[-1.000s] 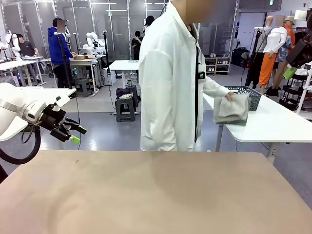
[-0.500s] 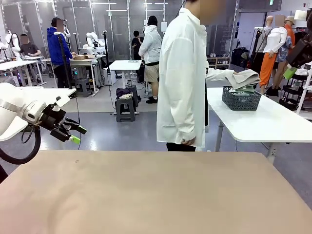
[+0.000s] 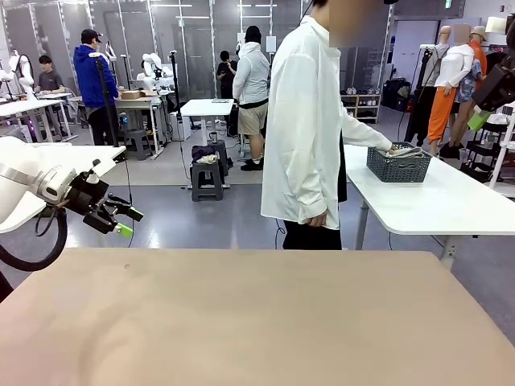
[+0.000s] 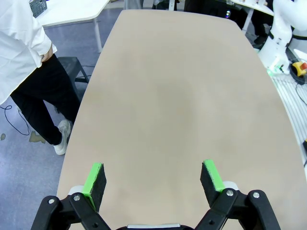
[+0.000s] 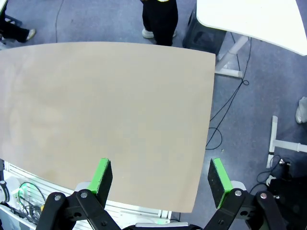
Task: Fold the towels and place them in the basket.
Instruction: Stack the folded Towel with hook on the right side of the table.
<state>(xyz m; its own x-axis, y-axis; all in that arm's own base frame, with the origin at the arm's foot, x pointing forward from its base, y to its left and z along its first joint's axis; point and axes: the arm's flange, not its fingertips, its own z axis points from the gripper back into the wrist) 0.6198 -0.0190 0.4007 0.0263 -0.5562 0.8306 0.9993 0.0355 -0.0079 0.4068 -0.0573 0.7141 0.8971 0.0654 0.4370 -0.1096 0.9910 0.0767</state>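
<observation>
The dark grey basket (image 3: 398, 165) stands on the white table (image 3: 451, 205) behind the tan table. A person in a long white coat (image 3: 302, 121) stands beside it, one hand resting on the folded towels (image 3: 406, 150) that lie in the basket's top. Only a pale strip of towel shows above the rim. My left gripper (image 3: 121, 221) hangs open and empty beyond the tan table's far left corner; in the left wrist view it (image 4: 154, 175) looks along the bare tabletop. My right gripper (image 5: 160, 175) is open and empty, high above the table's edge.
The tan table (image 3: 257, 322) in front of me carries nothing. A corner of the basket (image 4: 38, 5) and the person's legs (image 4: 43, 105) show beside it in the left wrist view. Cables (image 5: 230, 105) lie on the blue floor off the table's edge.
The person turned to the white table, lifted the folded towels over the basket and set them down in it. Neither arm has moved.
</observation>
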